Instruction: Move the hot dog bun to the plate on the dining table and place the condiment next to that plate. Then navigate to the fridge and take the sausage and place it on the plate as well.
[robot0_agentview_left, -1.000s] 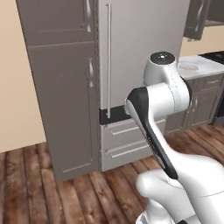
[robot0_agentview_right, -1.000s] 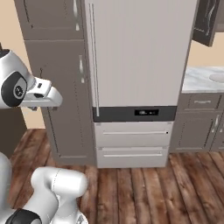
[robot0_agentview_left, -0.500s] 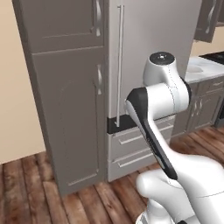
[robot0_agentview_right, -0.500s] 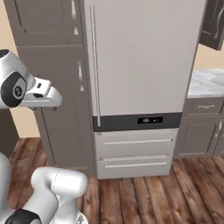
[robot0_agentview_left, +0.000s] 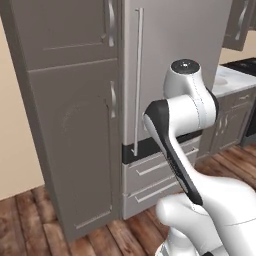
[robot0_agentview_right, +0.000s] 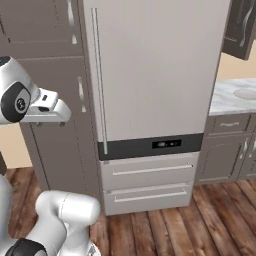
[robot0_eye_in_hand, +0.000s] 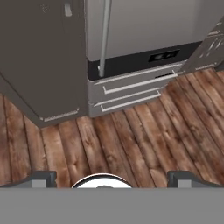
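The fridge (robot0_agentview_right: 155, 75) is the landmark here: a tall pale grey unit with a closed upper door, a dark control band below it and two closed drawers (robot0_agentview_right: 147, 182) at the bottom, standing straight ahead of the base. To its left, touching it, stands a tall dark grey cabinet (robot0_agentview_left: 70, 125); to its right a pale marble worktop (robot0_agentview_right: 232, 95) runs over lower cabinets. In front of the fridge lies a wooden plank floor (robot0_eye_in_hand: 131, 135). Along the left edge of the fridge door runs a long vertical handle (robot0_agentview_right: 99, 82), ending near the lower edge of the dark band. The gripper (robot0_eye_in_hand: 111, 180) hangs over the floor in front of the fridge, its jaws spread wide and holding nothing. The sausage is not visible; with the door shut it is presumably inside the fridge. No bun, condiment or plate is in view, so the step in hand looks to be the approach to the fridge. The next move, as I judge it, calls for raising the gripper to the handle, closing around it and pulling the door out, with enough clearance left for the door to swing before reaching in.
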